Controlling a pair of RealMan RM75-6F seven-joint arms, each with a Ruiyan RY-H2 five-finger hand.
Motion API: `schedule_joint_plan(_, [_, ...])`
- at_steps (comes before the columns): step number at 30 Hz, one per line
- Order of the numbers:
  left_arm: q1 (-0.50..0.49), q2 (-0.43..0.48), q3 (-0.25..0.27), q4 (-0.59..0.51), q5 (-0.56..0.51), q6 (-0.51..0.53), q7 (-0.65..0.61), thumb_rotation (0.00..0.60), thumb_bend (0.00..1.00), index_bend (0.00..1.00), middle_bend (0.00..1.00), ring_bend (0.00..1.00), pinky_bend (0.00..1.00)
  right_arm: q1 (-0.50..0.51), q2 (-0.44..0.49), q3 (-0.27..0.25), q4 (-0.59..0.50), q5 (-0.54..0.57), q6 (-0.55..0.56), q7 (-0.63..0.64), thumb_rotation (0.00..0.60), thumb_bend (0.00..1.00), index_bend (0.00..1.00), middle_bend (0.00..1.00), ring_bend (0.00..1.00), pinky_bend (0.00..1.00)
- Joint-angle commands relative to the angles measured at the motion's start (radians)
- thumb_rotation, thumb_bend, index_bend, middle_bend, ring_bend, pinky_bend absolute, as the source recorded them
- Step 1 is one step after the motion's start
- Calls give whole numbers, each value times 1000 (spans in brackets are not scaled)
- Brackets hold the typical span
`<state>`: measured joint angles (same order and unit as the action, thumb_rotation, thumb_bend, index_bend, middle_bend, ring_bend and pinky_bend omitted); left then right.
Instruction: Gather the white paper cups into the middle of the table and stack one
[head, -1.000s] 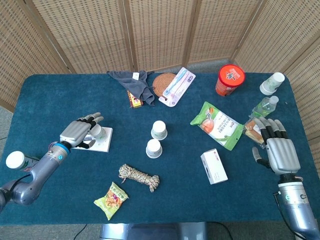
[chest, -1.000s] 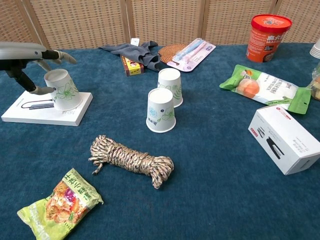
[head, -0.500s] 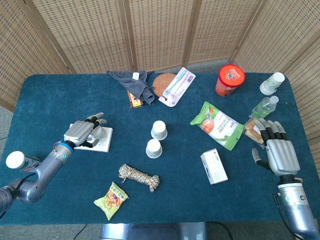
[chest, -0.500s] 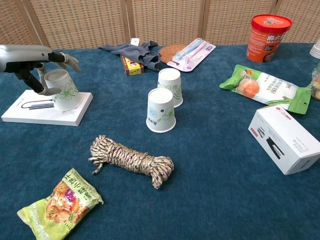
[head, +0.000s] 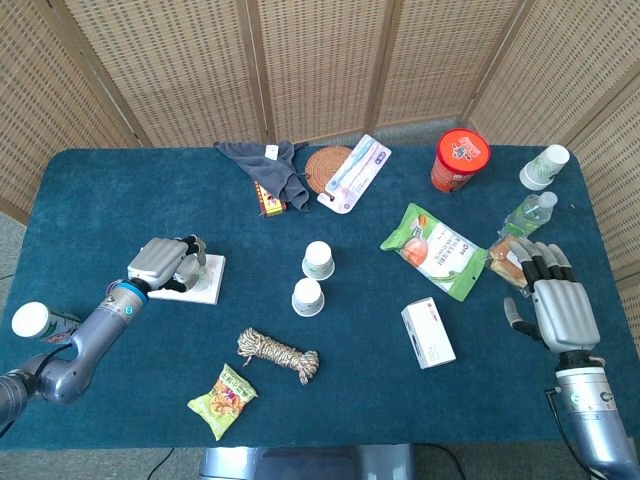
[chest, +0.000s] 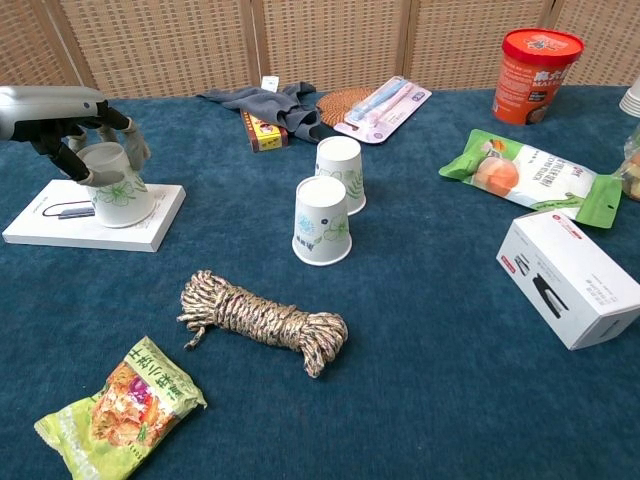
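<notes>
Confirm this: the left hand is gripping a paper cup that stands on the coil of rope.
Not quite. The left hand does grip a paper cup, but the cup stands on the flat white box, not on the rope, which lies apart nearer the table's front. The chest view shows this.

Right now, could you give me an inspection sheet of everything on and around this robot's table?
Surface: blue cloth table, level.
Job's things: two upside-down paper cups mid-table, apart; a third cup on a flat white box; another cup at the far right corner.
Clutter: rope bundle, snack bag, white carton, green food pouch, red tub, toothbrush pack, grey cloth.
Hands: left robot hand grips the third cup; right robot hand open, flat, holding nothing.
Cables: dark cable on the floor by the table's front edge.
Surroundings: wicker screens behind.
</notes>
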<state>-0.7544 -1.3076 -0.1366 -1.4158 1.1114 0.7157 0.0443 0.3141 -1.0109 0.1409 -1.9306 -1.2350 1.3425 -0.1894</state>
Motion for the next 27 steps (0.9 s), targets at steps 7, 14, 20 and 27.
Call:
schedule_joint_plan(7, [-5, 19, -12, -37, 14, 27, 2, 600, 482, 454, 294, 364, 649, -5, -1, 6, 2, 3, -7, 3, 600, 502, 38, 0, 0, 0])
schedule_joint_plan(14, [-6, 83, -47, -143, 63, 81, -22, 600, 483, 452, 296, 365, 650, -11, 5, 9, 1, -2, -13, 16, 600, 503, 38, 0, 0, 0])
schedule_joint_plan(20, [-19, 113, -79, -215, 109, 106, -63, 600, 482, 453, 294, 365, 650, -17, 8, 2, -9, -26, -15, 21, 600, 501, 38, 0, 0, 0])
schedule_joint_plan(27, [-65, 94, -106, -246, 121, 100, -56, 600, 482, 451, 295, 364, 650, -29, 16, -7, -28, -53, -7, 18, 600, 502, 38, 0, 0, 0])
